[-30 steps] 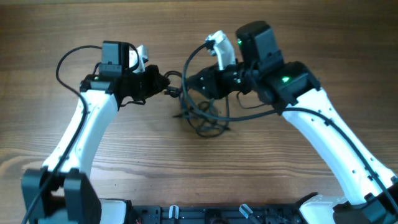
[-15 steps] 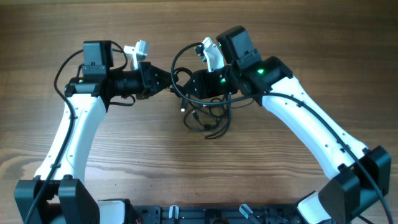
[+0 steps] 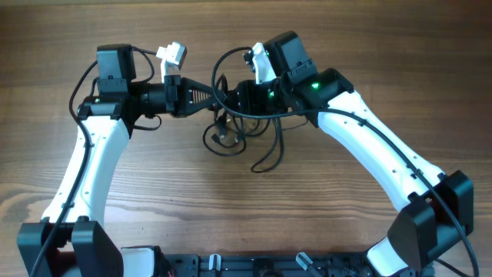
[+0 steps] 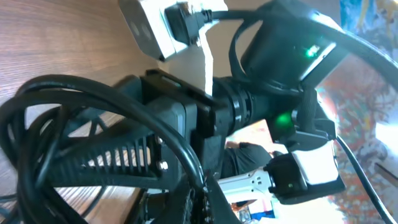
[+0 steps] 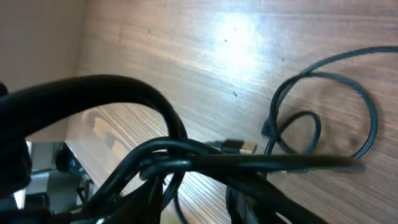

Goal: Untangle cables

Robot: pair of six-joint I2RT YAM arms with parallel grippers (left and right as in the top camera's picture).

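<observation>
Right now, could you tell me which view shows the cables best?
The overhead view: it shows the whole tangle of cables, from lifted strands to loops on the table. The left wrist view shows only a few strands close to the lens; the right wrist view, blurred strands, one loop and a plug end.

the cables point(image 3: 224, 137) are plain black, and one plug point(image 5: 241, 147) shows a dull gold-silver tip. the table point(image 3: 384, 46) is mid-brown wood with fine darker grain streaks, paler under glare. the left arm point(image 3: 96, 154) and right arm point(image 3: 377, 154) have white links and black joints, with small green lights point(image 3: 314, 85) on the right arm
</observation>
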